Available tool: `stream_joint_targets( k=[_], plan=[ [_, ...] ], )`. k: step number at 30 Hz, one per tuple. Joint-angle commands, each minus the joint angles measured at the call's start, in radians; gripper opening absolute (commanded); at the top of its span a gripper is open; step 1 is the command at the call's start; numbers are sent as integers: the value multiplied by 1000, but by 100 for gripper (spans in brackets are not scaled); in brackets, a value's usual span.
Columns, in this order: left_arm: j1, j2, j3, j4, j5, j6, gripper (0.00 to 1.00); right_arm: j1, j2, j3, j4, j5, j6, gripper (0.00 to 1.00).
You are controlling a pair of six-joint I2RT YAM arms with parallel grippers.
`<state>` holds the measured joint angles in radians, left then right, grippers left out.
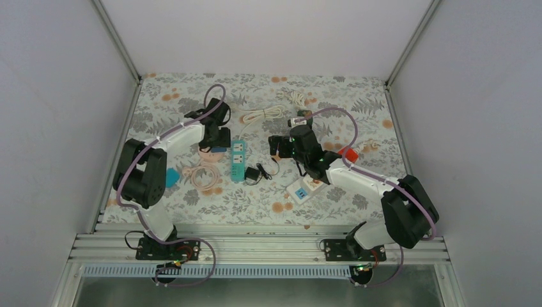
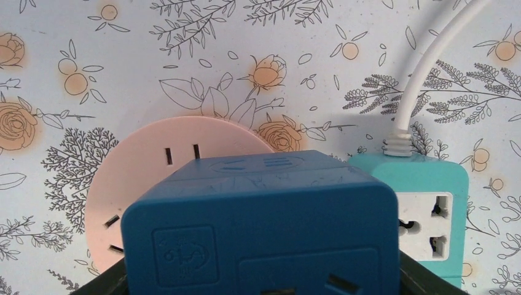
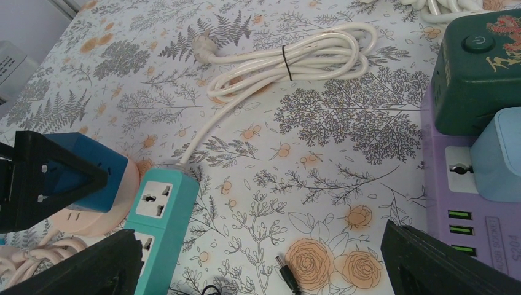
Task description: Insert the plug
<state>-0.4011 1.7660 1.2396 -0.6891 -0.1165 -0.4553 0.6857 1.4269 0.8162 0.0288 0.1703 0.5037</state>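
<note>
Only the left wrist view shows the blue plug [image 2: 264,215] close up, grasped by the left claw [image 1: 214,139] over the pink round socket [image 2: 138,169], the teal strip [image 2: 430,184] just beside it. The right wrist view shows the right claw [image 3: 261,270] released above bare counter [image 3: 344,123], the purple strip [image 3: 467,209] at its edge.

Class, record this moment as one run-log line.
left tool: shut on blue adapter, over pink socket | right tool: open, empty
</note>
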Motion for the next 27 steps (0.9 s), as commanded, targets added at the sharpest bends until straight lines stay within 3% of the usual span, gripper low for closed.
stream_joint_targets(
  k=[1,11,22,27],
  plan=[
    [7,39,-33,1,8,13,53,-6,5,-9,19,32,12,100],
    [5,156,-33,-31,29,-57,50,-6,6,-9,11,50,15,100],
    [1,222,-125,48,61,-146,48,-6,10,-8,9,56,15,100],
    [-8,175,-68,5,15,-152,49,-6,13,-9,7,62,16,100]
  ],
)
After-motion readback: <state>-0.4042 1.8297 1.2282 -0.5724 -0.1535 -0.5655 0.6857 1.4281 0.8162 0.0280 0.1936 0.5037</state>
